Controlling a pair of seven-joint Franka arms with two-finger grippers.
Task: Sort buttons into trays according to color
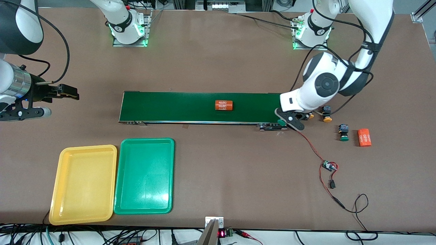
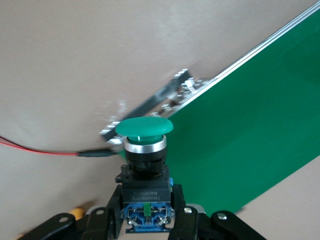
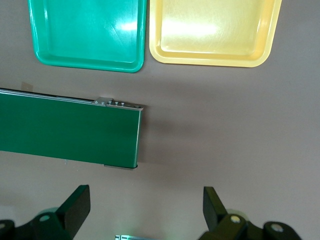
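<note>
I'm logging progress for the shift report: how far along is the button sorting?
Nothing is sorted yet: the yellow tray and green tray hold no buttons. In hand: the left gripper is shut on a green button over the conveyor belt end. Left: two orange-yellow buttons and another green button on the table. The right gripper waits open.

- Your left gripper hangs low over the belt's end near its own base, fingers clamped.
- Your right gripper waits, fingers spread wide.
</note>
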